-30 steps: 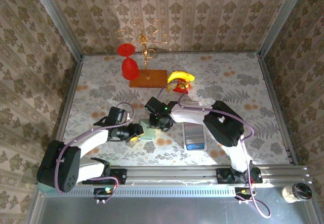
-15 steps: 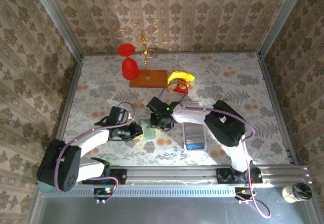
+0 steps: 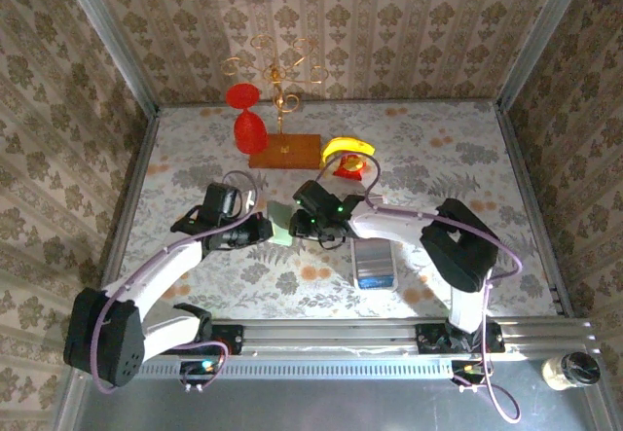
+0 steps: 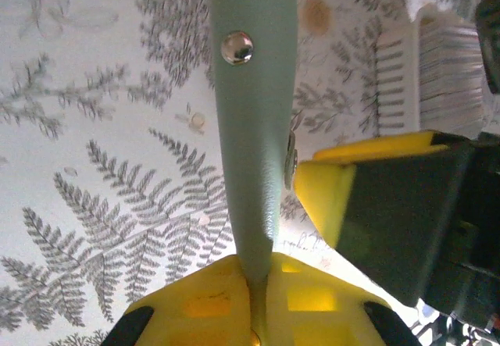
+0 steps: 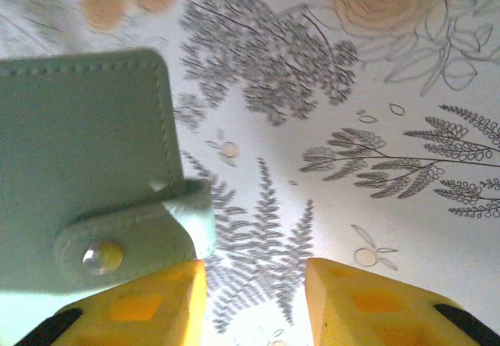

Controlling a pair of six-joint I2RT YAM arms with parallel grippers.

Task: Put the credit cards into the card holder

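Note:
The card holder (image 4: 250, 127) is a sage-green wallet with a metal snap, seen edge-on in the left wrist view. My left gripper (image 4: 262, 277) is shut on its near edge. From above, the card holder (image 3: 280, 228) sits between my left gripper (image 3: 261, 230) and my right gripper (image 3: 301, 223), mid-table. In the right wrist view the card holder (image 5: 78, 151) lies to the left, its snap tab just above my right gripper's left fingertip (image 5: 141, 303). My right gripper (image 5: 254, 299) is open, with bare tablecloth between its fingers. The credit cards are out of view.
A long white tray (image 3: 374, 261) with a grey-striped inside lies right of the grippers. At the back stand a wooden base with a gold rack (image 3: 283, 149), a red glass (image 3: 249, 129) and a banana (image 3: 348, 147). Patterned walls close off three sides.
My left gripper has closed on the card holder. My right gripper has opened and let go of it. Both grippers and the card holder have shifted a little away from the arm bases.

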